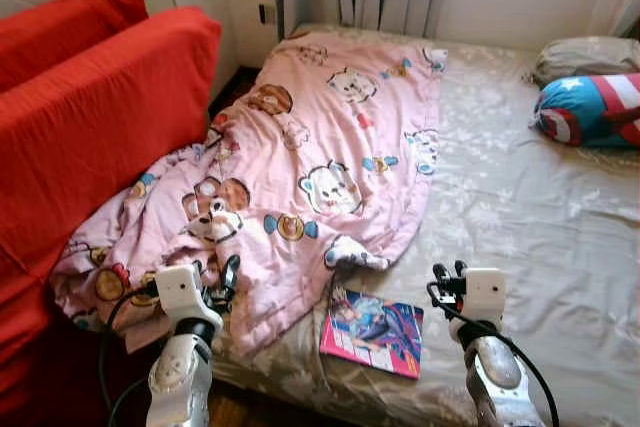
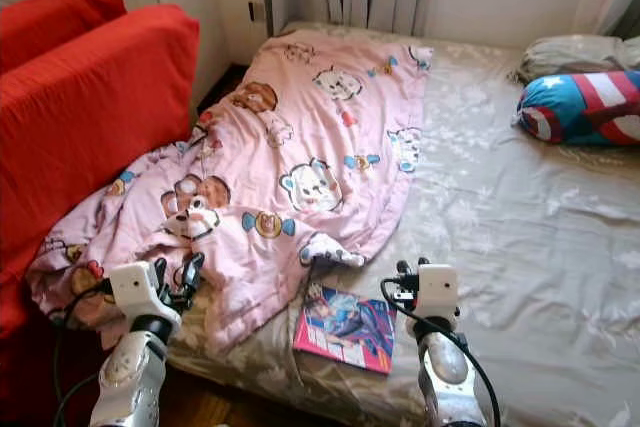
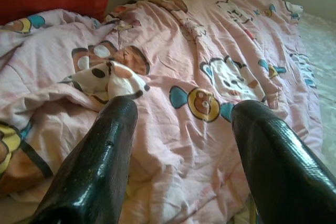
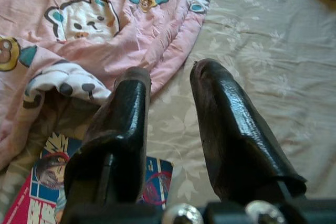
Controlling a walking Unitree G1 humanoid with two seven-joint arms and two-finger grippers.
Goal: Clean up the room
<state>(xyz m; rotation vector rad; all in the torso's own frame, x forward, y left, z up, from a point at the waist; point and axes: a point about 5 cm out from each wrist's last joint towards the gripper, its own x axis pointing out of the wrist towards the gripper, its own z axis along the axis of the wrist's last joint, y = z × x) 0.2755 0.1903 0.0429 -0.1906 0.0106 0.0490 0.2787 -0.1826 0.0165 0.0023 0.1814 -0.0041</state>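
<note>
Lying rumpled across the left half of the bed, a pink cartoon blanket spills against a red sofa. It looks soft, light and floppy, best pinched at its near edge. The left gripper hovers over that edge, fingers spread apart. The right gripper, also parted and empty, hangs above a magazine near the bed's front edge. A striped pillow sits far right.
</note>
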